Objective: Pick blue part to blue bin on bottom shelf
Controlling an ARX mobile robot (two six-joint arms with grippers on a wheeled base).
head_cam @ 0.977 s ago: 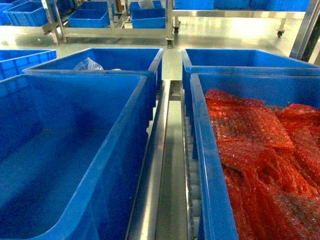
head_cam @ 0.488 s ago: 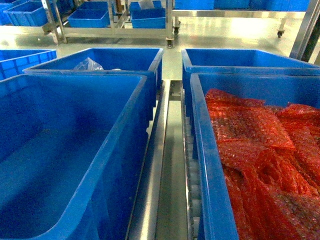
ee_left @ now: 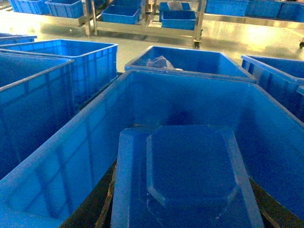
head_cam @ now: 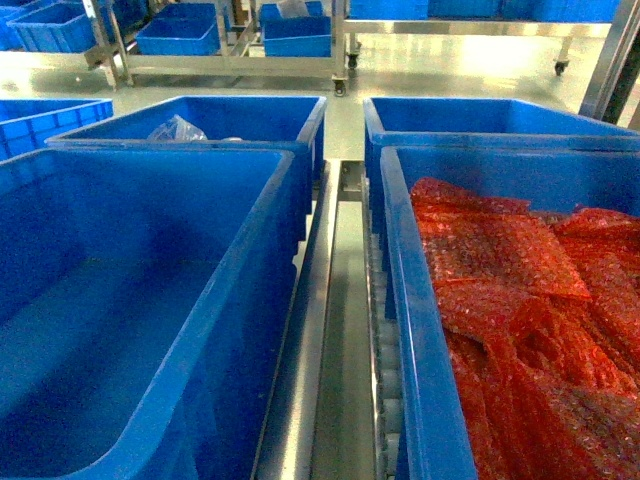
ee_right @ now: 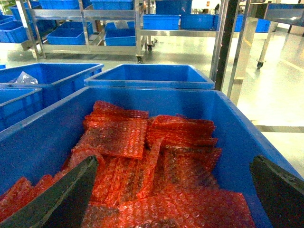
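Left claw (ee_left: 185,209): seems closed on the blue part (ee_left: 187,175), above an empty bin (ee_left: 71,156).
Right claw (ee_right: 175,190): spread wide, empty.
Left: drop the part.

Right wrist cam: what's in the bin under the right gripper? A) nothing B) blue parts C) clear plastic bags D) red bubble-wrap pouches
D: the blue bin below the open right gripper holds a pile of red bubble-wrap pouches, also seen in the head view.
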